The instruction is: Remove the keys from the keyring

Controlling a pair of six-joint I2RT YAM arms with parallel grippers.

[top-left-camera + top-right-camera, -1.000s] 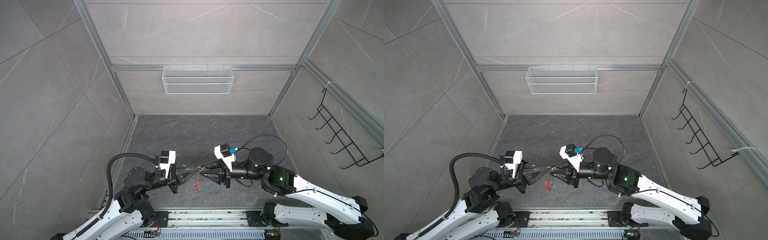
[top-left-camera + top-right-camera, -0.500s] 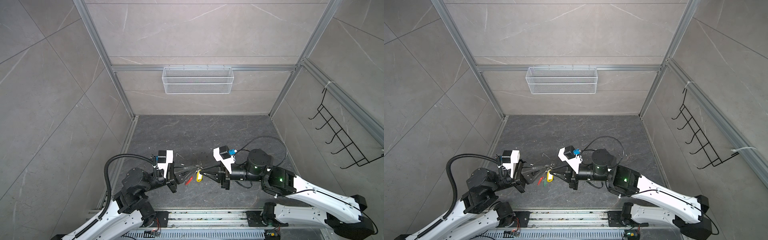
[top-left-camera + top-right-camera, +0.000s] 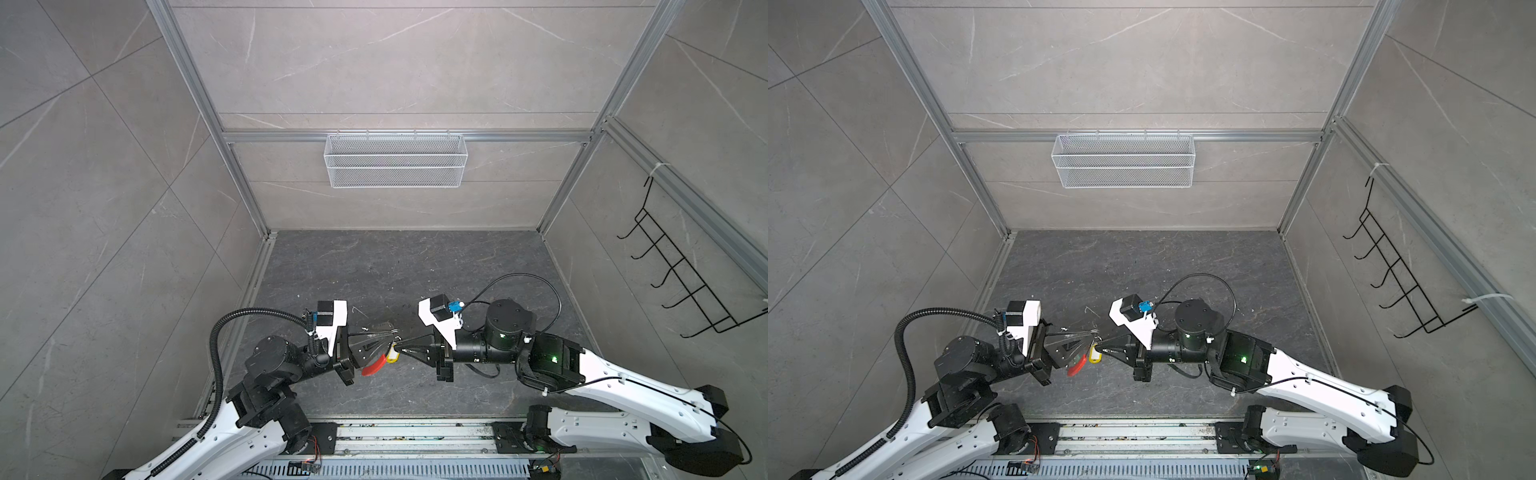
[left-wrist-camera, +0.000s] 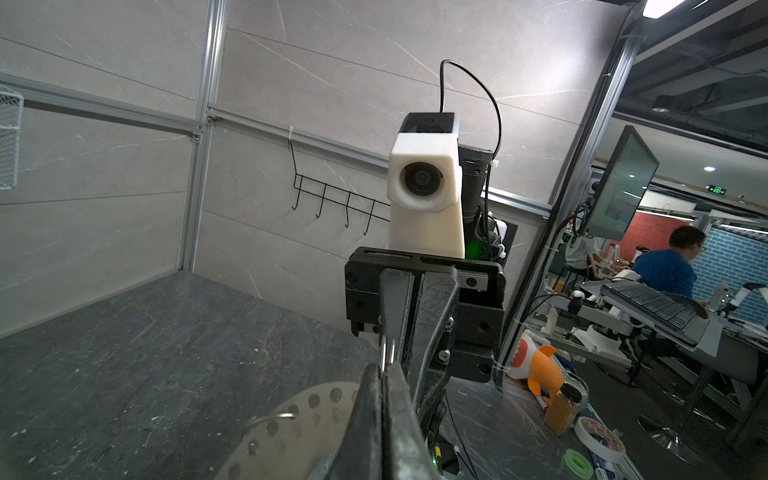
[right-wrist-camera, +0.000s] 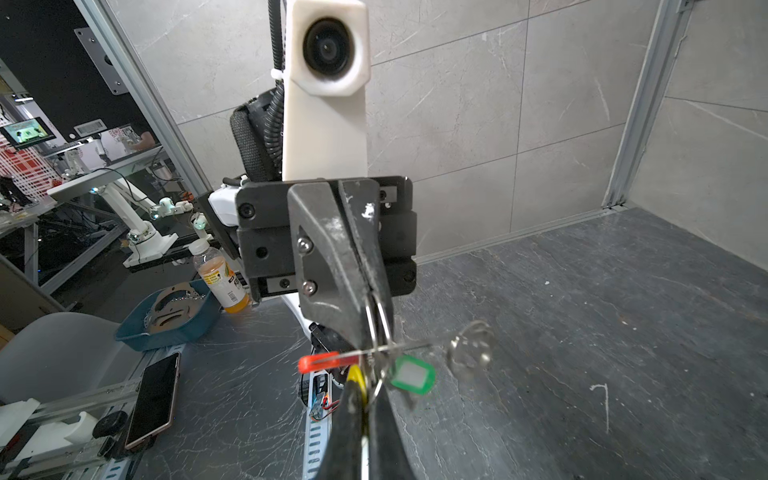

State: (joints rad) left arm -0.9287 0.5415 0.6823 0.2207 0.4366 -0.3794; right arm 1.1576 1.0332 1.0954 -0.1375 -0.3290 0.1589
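Note:
The keyring [image 5: 419, 344] is a thin grey hoop with a red sleeve [image 3: 372, 368] [image 3: 1076, 368] [image 5: 318, 361], held above the dark floor between the two arms. My left gripper [image 3: 392, 333] [image 3: 1092, 332] [image 4: 381, 370] is shut on its wire. My right gripper [image 3: 398, 345] [image 3: 1101, 348] [image 5: 368, 384] faces it tip to tip and is shut on the yellow-tagged key [image 3: 391, 356] [image 3: 1096, 356] [image 5: 356, 375]. The green-tagged key [image 5: 412, 375] hangs from the hoop beside my right fingers. Blurred metal key parts [image 5: 469, 345] swing further along the hoop.
A white wire basket [image 3: 395, 160] hangs on the back wall. A black hook rack [image 3: 681, 282] is on the right wall. A small bent metal piece [image 3: 356, 309] lies on the floor behind the grippers.
My right gripper has closed onto the yellow tag. The ring, hanging straight down a second ago, has swung up and left, with the red sleeve now below my left fingers.

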